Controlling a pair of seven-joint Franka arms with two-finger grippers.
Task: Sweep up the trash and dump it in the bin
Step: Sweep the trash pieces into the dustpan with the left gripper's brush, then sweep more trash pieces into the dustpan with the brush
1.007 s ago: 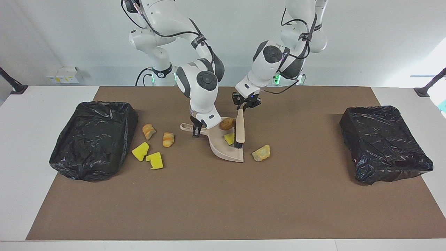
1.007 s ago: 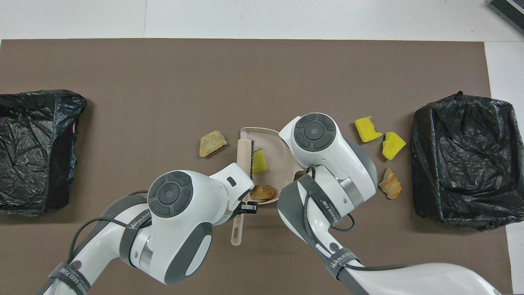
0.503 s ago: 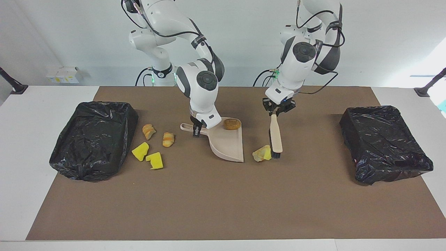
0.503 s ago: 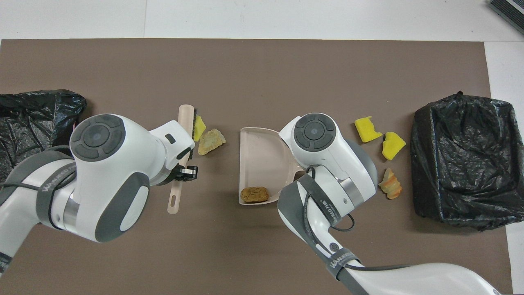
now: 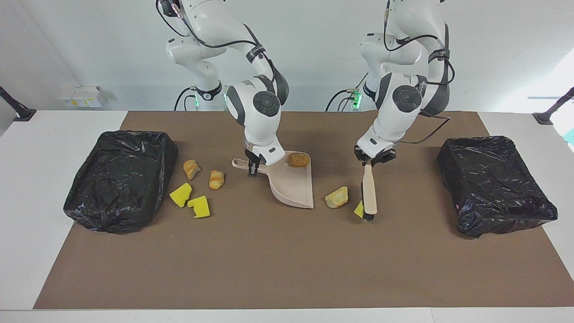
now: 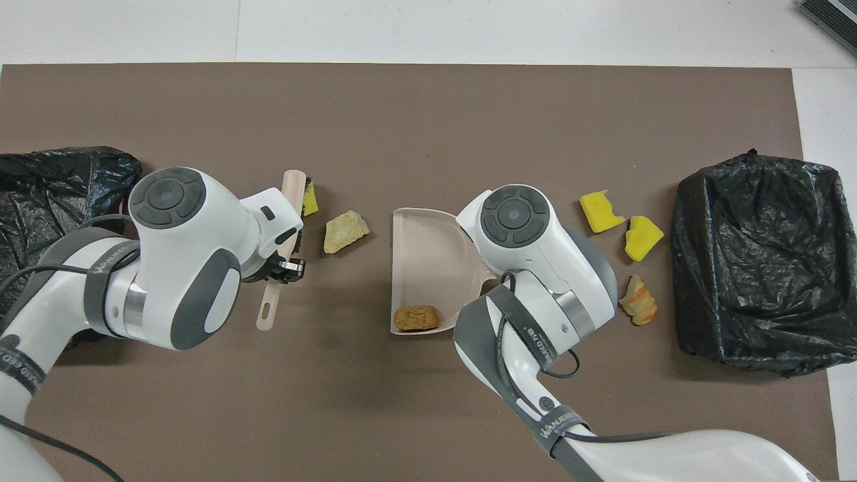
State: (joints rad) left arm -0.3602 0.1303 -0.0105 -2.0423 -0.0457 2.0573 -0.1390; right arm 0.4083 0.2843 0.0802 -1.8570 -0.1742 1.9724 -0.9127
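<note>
My right gripper point(image 5: 252, 168) is shut on the handle of a beige dustpan point(image 5: 293, 188) that rests on the mat. A brown bread-like lump point(image 5: 298, 159) lies in the pan. My left gripper point(image 5: 368, 162) is shut on the handle of a beige brush point(image 5: 369, 190), bristles down on the mat toward the left arm's end. A yellow sponge wedge point(image 5: 358, 209) touches the bristles. A tan lump point(image 5: 337, 197) lies between the brush and the pan. The overhead view shows the brush point(image 6: 289, 201), wedge point(image 6: 310, 199), tan lump point(image 6: 345, 231) and pan point(image 6: 428, 261).
Black bag-lined bins stand at the right arm's end point(image 5: 119, 179) and the left arm's end point(image 5: 495, 184). Two yellow wedges point(image 5: 180, 195) point(image 5: 200, 207) and two bread lumps point(image 5: 191, 169) point(image 5: 216, 179) lie between the pan and the bin at the right arm's end.
My left gripper has carried the brush from the dustpan toward the left arm's end, dragging the yellow wedge out of the pan and past the tan lump. The right arm has not moved.
</note>
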